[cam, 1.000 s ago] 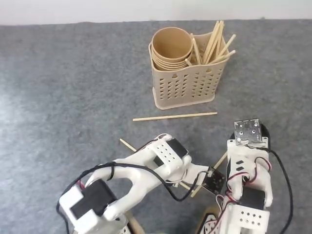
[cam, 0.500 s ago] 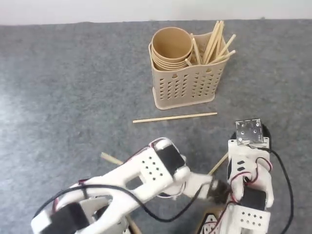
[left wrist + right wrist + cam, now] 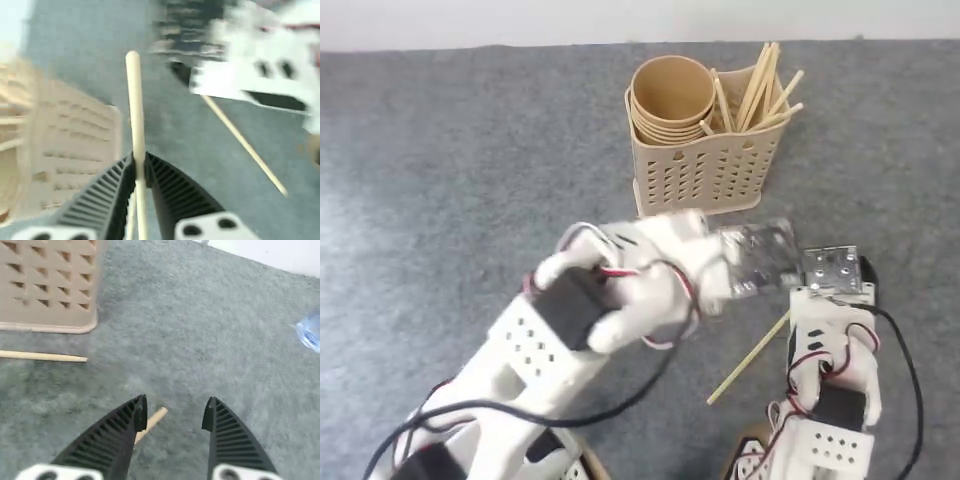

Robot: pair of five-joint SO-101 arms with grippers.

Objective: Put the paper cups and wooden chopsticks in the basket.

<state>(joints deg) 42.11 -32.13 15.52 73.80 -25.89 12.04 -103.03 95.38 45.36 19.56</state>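
The beige slotted basket (image 3: 705, 175) stands at the back of the grey carpet. It holds a stack of paper cups (image 3: 672, 92) and several wooden chopsticks (image 3: 757, 88). My left gripper (image 3: 140, 157) is shut on one chopstick (image 3: 134, 115), raised just in front of the basket (image 3: 65, 150); from above, the left gripper (image 3: 760, 262) hovers below the basket's front right corner. Another chopstick (image 3: 750, 358) lies slanted on the carpet beside my right arm (image 3: 830, 350). My right gripper (image 3: 175, 407) is open low over that chopstick's tip (image 3: 150, 421). A third chopstick (image 3: 42, 356) lies along the basket's foot (image 3: 50, 290).
The left arm's white body (image 3: 580, 320) stretches diagonally across the middle of the carpet and covers the ground in front of the basket. Open carpet (image 3: 450, 180) spreads to the left. A pale bluish object (image 3: 310, 332) sits far off on the carpet.
The left arm has swung up from the front of the carpet toward the basket, carrying a chopstick off the floor. The right arm has kept still.
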